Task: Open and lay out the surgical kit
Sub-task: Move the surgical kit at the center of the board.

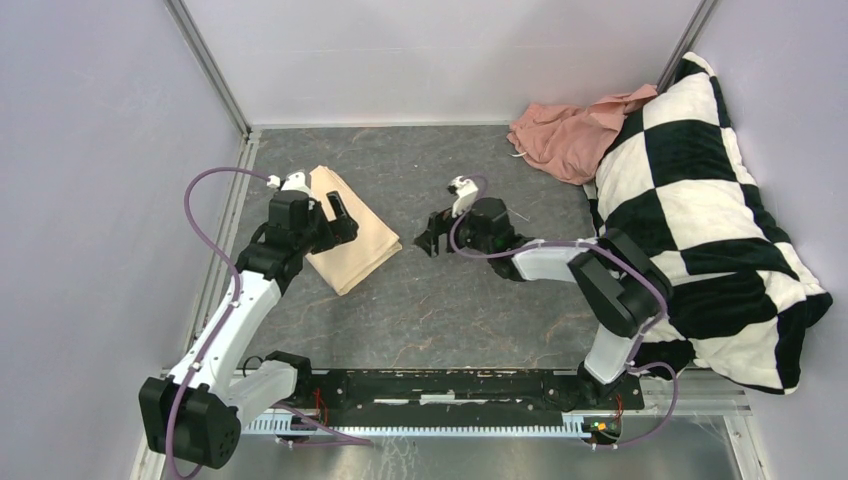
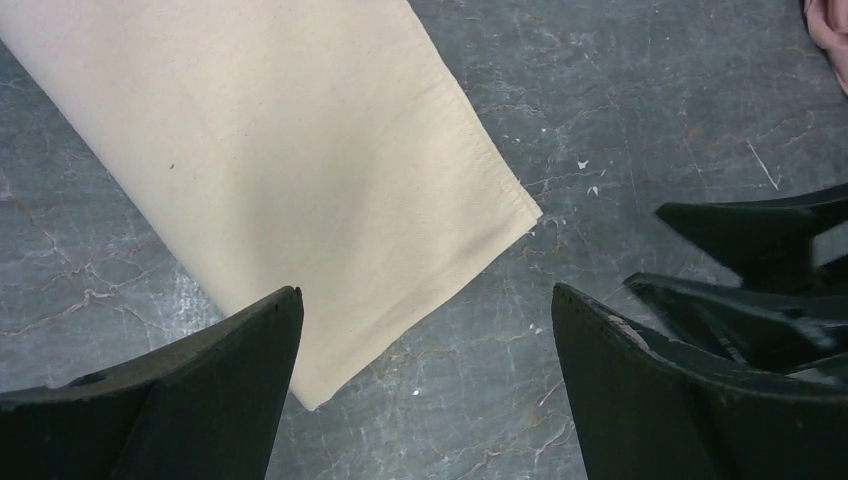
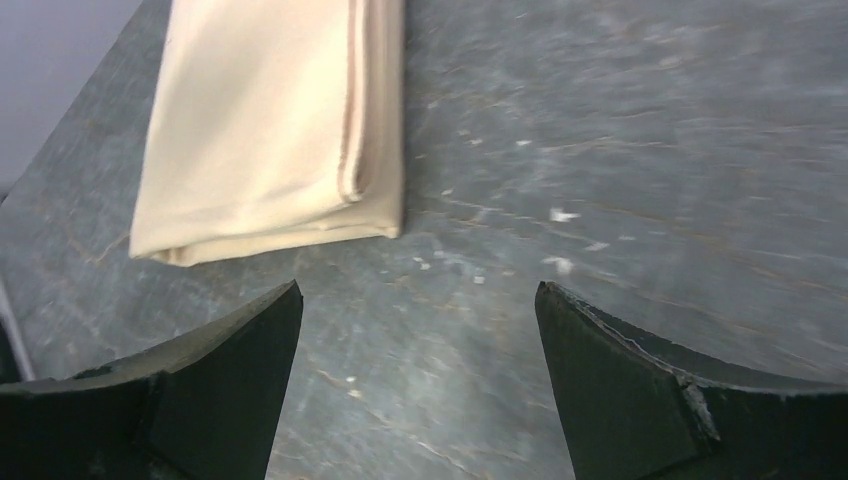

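The surgical kit is a folded beige cloth wrap (image 1: 352, 240) lying flat on the dark table, left of centre. It is closed, so the steel tray and instruments are hidden. My left gripper (image 1: 344, 220) is open and empty above the wrap's left side. In the left wrist view the wrap (image 2: 290, 170) lies under and ahead of the open left gripper (image 2: 425, 295). My right gripper (image 1: 431, 239) is open and empty, a short way right of the wrap and pointing at it. In the right wrist view the wrap (image 3: 270, 130) lies ahead and to the left of the right gripper (image 3: 418, 290).
A crumpled pink cloth (image 1: 565, 130) lies at the back right, beside a black-and-white checkered pillow (image 1: 700, 200) along the right side. Grey walls enclose the table on three sides. The right gripper's fingers (image 2: 760, 270) show at the right edge of the left wrist view.
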Available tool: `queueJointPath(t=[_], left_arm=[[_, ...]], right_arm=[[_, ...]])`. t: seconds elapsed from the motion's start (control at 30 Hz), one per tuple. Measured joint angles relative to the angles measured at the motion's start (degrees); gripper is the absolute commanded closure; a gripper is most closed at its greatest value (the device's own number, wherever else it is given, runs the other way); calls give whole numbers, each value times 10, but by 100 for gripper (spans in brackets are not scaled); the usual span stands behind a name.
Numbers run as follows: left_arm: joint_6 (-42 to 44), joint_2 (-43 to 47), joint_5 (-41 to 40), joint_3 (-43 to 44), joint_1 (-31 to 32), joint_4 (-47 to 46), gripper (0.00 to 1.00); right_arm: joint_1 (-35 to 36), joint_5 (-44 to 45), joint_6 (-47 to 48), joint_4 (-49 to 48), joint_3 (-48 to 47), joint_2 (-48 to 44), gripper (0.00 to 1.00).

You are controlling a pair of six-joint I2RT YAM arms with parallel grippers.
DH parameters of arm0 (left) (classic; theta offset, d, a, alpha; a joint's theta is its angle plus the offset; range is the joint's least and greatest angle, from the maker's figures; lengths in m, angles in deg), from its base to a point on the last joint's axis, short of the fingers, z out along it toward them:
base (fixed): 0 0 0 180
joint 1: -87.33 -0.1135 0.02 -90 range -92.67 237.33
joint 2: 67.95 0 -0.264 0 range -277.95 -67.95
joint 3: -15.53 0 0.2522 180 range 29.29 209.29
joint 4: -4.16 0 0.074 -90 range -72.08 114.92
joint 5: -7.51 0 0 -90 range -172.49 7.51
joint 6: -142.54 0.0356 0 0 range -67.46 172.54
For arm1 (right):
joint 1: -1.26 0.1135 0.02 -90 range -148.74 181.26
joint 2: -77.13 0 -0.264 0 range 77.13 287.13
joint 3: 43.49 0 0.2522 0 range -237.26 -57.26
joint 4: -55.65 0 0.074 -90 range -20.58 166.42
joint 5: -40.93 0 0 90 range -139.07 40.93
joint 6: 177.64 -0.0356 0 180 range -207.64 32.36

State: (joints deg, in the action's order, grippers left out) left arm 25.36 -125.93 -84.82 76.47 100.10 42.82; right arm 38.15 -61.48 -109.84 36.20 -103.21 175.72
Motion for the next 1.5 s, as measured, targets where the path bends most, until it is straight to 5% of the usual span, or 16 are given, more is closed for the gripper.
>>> queueJointPath(t=[0.33, 1.03, 1.5], left_arm=[[-7, 13, -6, 1, 0, 19, 0], [56, -7, -36, 25, 2, 47, 0], [56, -5, -35, 14, 2, 46, 0]], right_arm=[[73, -38, -39, -10, -77, 85, 7], [73, -39, -102, -1, -217, 245, 22], [59, -67, -146, -79, -185, 261, 85]])
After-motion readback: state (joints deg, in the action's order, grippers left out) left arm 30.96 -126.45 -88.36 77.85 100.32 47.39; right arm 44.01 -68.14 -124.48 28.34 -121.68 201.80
